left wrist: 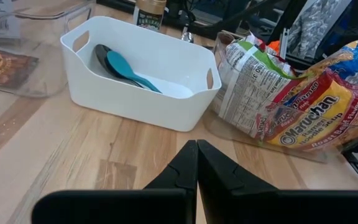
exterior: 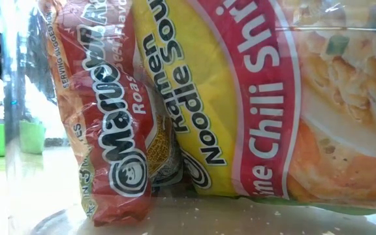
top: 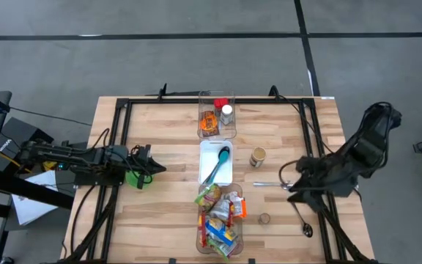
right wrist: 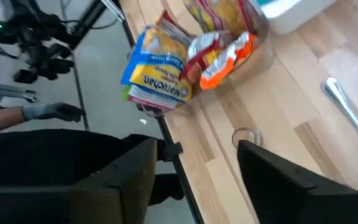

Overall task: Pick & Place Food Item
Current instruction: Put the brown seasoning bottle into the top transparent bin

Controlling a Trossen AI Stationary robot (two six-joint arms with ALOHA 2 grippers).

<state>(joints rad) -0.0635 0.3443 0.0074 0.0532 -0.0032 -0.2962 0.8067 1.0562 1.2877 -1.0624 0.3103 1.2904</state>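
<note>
Several ramen packets (top: 218, 214) are heaped in a clear bin (top: 202, 246) at the table's near middle; they fill the low view (exterior: 240, 98) and show in the left wrist view (left wrist: 297, 106) and the right wrist view (right wrist: 166, 68). A white tray (top: 205, 174) holds a teal spoon (left wrist: 129, 68). Another clear bin (top: 231, 130) at the far middle holds an orange packet (top: 209, 122) and a white bottle (top: 227, 113). My left gripper (top: 156, 169) is shut and empty, left of the white tray (left wrist: 196, 155). My right gripper (top: 287, 184) is open and empty, right of the ramen bin (right wrist: 197, 168).
A small jar (top: 258, 157) stands right of the white tray. A metal spoon (top: 268, 184) lies by my right gripper, a small round lid (top: 264, 218) and a ladle (top: 303, 220) nearer the front right. A green bowl (top: 135, 178) sits under my left arm.
</note>
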